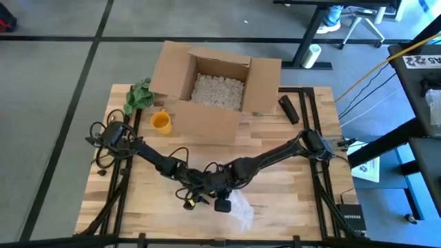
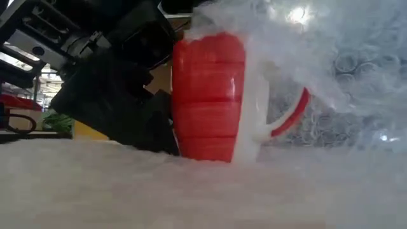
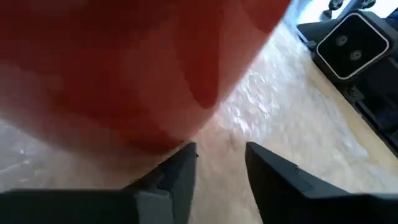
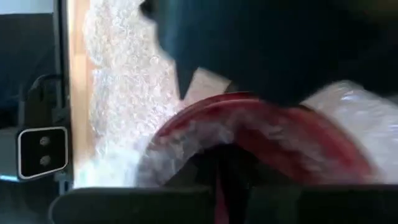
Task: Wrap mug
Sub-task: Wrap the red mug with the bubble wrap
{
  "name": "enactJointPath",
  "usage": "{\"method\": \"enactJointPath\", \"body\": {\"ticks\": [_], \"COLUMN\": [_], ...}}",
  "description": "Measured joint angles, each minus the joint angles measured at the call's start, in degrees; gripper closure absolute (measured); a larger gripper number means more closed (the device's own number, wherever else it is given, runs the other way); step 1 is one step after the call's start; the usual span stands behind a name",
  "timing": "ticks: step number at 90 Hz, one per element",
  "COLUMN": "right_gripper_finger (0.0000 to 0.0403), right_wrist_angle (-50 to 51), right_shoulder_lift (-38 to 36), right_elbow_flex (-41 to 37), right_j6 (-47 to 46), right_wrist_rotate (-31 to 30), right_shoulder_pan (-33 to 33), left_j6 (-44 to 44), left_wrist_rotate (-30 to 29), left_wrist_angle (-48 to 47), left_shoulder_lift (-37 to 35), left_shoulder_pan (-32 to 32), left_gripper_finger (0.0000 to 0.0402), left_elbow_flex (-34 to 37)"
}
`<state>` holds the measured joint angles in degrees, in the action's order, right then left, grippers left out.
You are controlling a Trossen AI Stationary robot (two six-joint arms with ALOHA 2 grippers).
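your left hand [image 3: 217, 168] sits narrowly open beside the red mug [image 2: 210, 95]; right hand [image 1: 222, 184] i cannot tell. pull the bubble wrap [image 2: 318, 57] hard and the mug could tip.

Both arms crowd the red mug [image 2: 210, 95] at table [image 1: 275, 200] front-centre; box [image 1: 213, 86] blocks the back; sides open.

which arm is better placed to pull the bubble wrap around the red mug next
Probably the right. Its claw sits at the red mug's rim with bubble wrap draped there. The left claw is open beside the mug's base, better placed for steadying it.
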<state>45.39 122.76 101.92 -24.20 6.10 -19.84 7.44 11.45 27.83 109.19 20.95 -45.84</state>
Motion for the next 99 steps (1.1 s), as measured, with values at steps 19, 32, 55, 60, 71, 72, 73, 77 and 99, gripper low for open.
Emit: {"method": "enactJointPath", "body": {"ticks": [19, 32, 55, 60, 71, 72, 73, 77, 99], "right_gripper_finger": [0.0403, 0.0403, 0.0403, 0.0403, 0.0403, 0.0403, 0.0403, 0.0403, 0.0403], "right_wrist_angle": [5.9, 9.6, 16.8, 17.6, 18.0, 18.0, 18.1, 18.4, 17.0], "right_shoulder_lift": [-0.1, -0.1, -0.3, -0.3, -0.7, -0.6, -0.6, -0.4, -0.5], "right_elbow_flex": [4.2, 6.1, 13.1, 14.9, 16.0, 16.0, 16.0, 15.7, 13.0], "right_j6": [0.7, 0.8, 0.7, 0.5, -1.1, -1.3, -1.4, -2.4, -4.5], "right_wrist_rotate": [-2.5, -4.0, -9.3, -10.2, -9.1, -8.8, -8.6, -8.0, -6.2], "right_shoulder_pan": [-0.1, -0.1, -2.5, -3.4, -5.3, -5.5, -5.7, -6.3, -7.6], "left_j6": [0.0, 0.0, 0.0, 0.1, 0.0, 0.0, 0.1, 0.1, 0.0], "left_wrist_rotate": [0.0, 0.0, 0.0, 0.0, 0.0, 0.0, 0.0, 0.0, -0.2], "left_wrist_angle": [0.0, -0.1, -0.1, -0.4, -0.4, -0.4, -0.3, -0.4, -0.1], "left_shoulder_lift": [0.0, 0.0, -0.1, -0.1, 0.0, 0.0, 0.0, 0.0, 0.0], "left_shoulder_pan": [0.0, 0.0, 0.0, 0.0, 0.0, 0.0, 0.0, 0.0, 0.0], "left_gripper_finger": [0.0280, 0.0280, 0.0280, 0.0280, 0.0280, 0.0280, 0.0280, 0.0280, 0.0280], "left_elbow_flex": [0.0, 0.0, 0.0, 0.0, 0.0, 0.0, 0.0, 0.0, 0.0]}}
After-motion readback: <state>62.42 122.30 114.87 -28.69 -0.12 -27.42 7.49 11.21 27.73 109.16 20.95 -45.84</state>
